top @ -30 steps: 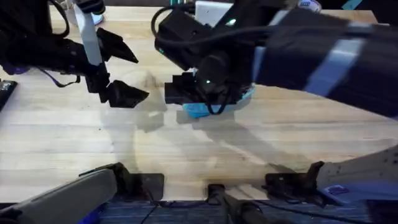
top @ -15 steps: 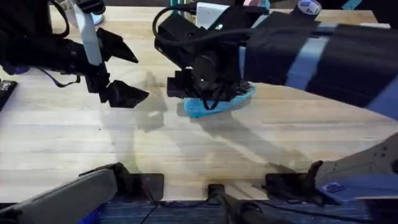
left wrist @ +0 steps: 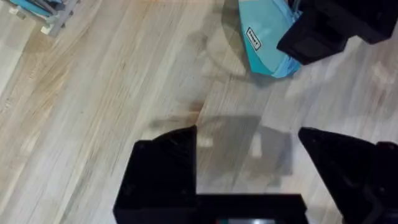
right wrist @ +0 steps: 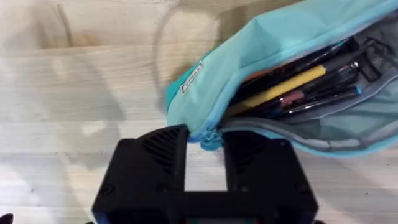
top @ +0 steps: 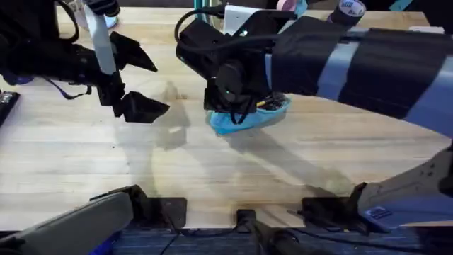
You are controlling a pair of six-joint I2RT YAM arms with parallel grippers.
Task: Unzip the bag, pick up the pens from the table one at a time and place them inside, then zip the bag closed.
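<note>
The light blue bag [top: 249, 119] lies on the table [top: 85, 149] near the middle, its top gaping. Inside it lie several pens [right wrist: 283, 87], one yellow and others dark; a bit of orange shows in the opening [top: 266, 104]. My right gripper [right wrist: 205, 155] sits at the bag's tapered end, fingers drawn close with a scrap of blue zipper end between them [right wrist: 211, 139]. From above, the right gripper [top: 225, 103] covers the bag's left end. My left gripper [top: 141, 79] hovers open left of the bag [left wrist: 264, 40], with nothing between its fingers [left wrist: 165, 168].
A white box [top: 241, 10] and a tape roll [top: 352, 8] stand at the table's back edge. Blue items [left wrist: 37, 9] lie on the far side of the left gripper. A dark object [top: 7, 103] sits at the left edge. Bare wood stretches in front of the bag.
My right gripper has come down slightly and is closing over the bag's left end, so more of the bag shows. The left arm has not moved.
</note>
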